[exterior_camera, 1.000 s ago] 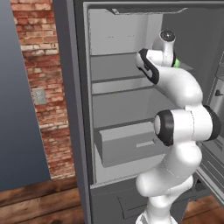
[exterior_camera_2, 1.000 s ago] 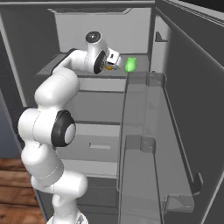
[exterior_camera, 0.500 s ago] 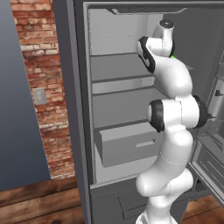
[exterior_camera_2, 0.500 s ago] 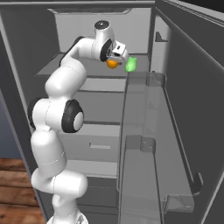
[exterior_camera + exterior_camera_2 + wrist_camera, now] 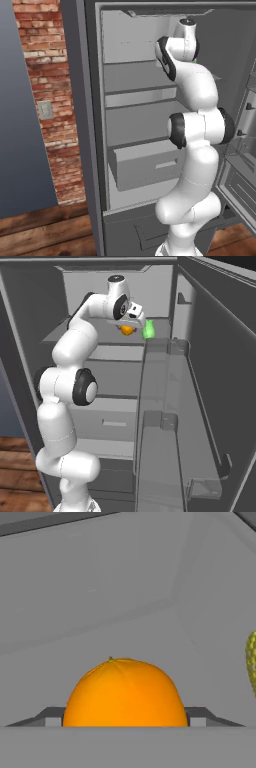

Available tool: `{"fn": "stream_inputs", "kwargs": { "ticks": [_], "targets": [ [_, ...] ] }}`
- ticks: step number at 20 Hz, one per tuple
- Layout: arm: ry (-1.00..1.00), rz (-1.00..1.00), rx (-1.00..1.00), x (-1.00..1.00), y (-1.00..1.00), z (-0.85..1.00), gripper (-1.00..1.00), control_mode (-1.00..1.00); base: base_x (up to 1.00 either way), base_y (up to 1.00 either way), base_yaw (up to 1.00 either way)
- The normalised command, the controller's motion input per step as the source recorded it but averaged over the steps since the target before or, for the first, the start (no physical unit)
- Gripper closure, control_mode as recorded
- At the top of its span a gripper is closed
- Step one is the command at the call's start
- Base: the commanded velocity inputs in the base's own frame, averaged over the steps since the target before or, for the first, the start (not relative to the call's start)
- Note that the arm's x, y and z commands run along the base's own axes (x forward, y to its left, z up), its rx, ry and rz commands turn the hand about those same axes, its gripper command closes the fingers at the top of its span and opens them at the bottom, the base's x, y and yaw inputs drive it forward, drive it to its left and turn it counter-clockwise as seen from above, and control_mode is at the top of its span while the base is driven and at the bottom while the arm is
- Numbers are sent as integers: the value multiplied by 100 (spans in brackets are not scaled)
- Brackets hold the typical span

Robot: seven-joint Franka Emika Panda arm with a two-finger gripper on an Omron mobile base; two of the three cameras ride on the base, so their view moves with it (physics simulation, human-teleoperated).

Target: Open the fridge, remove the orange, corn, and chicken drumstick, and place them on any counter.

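Orange [image 5: 125, 692] sits between the fingers [image 5: 125, 718], grip unclear, corn [image 5: 251, 662] cut off.

My reach goes into the tall dark grey fridge [image 5: 80, 125], whose door stands open, up to its pale grey upper shelf [image 5: 107, 352], seen upper centre in the right base view. On that shelf sit the small bright orange ball [image 5: 125, 693], low centre in my hand view, and the green-husked corn cob [image 5: 148, 330] near it, at that view's right edge [image 5: 251, 662].
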Motion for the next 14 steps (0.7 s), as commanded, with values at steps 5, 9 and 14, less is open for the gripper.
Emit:
{"fn": "stream_inputs", "kwargs": {
  "ticks": [5, 9, 14],
  "targets": [
    [-4, 0, -6, 0, 0, -79, 100, -100, 0, 0, 0],
    [-14, 0, -13, -18, -5, -83, 100, -100, 0, 0, 0],
    [-14, 0, 0, -90, -18, -45, 100, -100, 0, 0, 0]
  ]
}}
